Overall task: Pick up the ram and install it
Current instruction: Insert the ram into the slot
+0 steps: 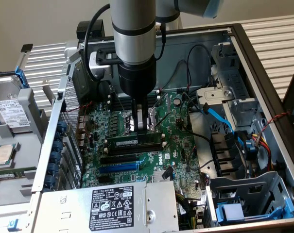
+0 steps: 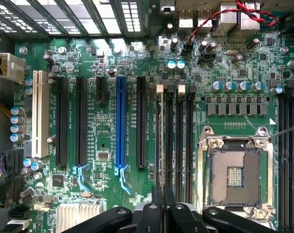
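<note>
The ram (image 1: 134,141) stands on edge in a slot (image 1: 137,147) at frame centre, with the gripper (image 1: 145,126) nearly closed just above its top edge. Likely light, stiff and fragile; best pinched by the long edges, off the chips.

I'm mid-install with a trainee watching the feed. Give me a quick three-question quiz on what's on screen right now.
1. True or false: the gripper is wide open.
2. Which sits right beside the empty CPU socket? A) the white slot B) the blue slot C) the black memory slots
3. Fill in: in the exterior view, the long thin stick standing on edge on the motherboard, closest to the gripper, is the ____.
Key: 1 false, it is shut. 2 C. 3 the ram.
</note>
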Available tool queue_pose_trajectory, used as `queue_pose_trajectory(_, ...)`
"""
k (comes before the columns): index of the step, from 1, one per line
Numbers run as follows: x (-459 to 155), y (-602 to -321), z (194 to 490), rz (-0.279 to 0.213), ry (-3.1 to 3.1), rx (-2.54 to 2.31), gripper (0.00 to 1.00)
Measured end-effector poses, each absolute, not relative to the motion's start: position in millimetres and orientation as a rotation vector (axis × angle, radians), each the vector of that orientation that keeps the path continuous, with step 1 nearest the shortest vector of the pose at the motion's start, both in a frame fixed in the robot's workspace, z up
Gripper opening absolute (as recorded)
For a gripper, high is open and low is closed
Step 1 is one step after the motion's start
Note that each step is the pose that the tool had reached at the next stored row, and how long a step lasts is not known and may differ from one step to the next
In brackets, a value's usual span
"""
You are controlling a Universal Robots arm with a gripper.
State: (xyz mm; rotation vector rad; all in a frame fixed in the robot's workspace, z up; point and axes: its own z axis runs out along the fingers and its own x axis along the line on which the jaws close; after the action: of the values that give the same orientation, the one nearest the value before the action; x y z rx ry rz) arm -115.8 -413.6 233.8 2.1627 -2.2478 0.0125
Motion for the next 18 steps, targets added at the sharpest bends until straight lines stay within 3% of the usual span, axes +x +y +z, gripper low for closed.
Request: queue_pose_trajectory(18, -116.5, -414.2, 233.1, 0.016, -2.25, 2.163, 0.12)
